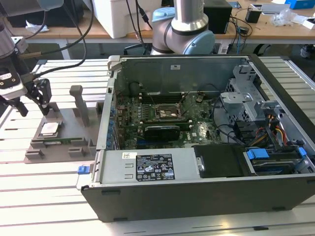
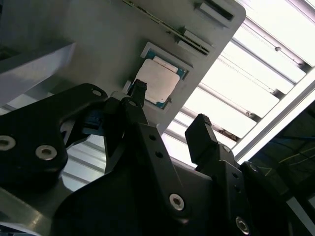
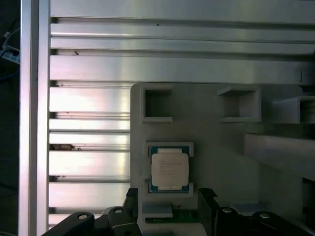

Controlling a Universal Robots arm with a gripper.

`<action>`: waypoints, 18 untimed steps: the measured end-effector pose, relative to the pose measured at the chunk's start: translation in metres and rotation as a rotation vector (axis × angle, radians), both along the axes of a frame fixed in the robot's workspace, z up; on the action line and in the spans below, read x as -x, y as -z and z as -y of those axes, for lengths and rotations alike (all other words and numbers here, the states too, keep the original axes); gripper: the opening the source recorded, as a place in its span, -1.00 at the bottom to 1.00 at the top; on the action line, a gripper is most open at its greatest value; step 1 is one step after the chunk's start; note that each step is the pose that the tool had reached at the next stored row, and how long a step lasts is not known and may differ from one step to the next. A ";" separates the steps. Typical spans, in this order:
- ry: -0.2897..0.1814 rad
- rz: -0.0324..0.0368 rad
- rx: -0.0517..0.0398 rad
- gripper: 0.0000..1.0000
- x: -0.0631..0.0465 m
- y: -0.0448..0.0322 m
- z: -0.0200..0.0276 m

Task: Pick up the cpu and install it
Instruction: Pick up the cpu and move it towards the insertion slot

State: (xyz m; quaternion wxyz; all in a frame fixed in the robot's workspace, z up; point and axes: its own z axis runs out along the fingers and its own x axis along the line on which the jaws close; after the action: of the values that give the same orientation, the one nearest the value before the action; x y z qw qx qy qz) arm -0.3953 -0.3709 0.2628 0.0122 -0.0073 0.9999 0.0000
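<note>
Hovering w/ my black two-finger end effector (image 3: 169, 196) spread apart, empty. Small square silvery-topped cpu (image 3: 170, 170) sits just below it, in grey plastic fixture (image 3: 216, 147) on slotted aluminium tabletop (image 3: 88, 162). Step: approach, pre-grasp. Pickup needs my fingers centred astride chip edges, I reckon.

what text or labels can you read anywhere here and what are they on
No text can be read for certain.
black label on the computer case: print too small.
white sticker beside it: too small.
rear-wall sticker: blurred.
cpu top: faint print, unreadable.
</note>
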 end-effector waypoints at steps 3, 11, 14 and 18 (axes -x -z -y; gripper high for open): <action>0.000 0.0000 0.0000 0.20 0.000 0.0018 0.0000; 0.000 -0.0001 0.0000 0.20 0.000 0.0071 0.0000; 0.000 -0.0001 0.0000 0.20 0.000 0.0091 0.0000; 0.000 -0.0001 0.0000 0.20 0.000 0.0120 0.0000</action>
State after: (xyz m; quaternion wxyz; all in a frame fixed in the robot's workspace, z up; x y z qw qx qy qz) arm -0.3953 -0.3710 0.2508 0.0122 -0.0073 0.9999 0.0000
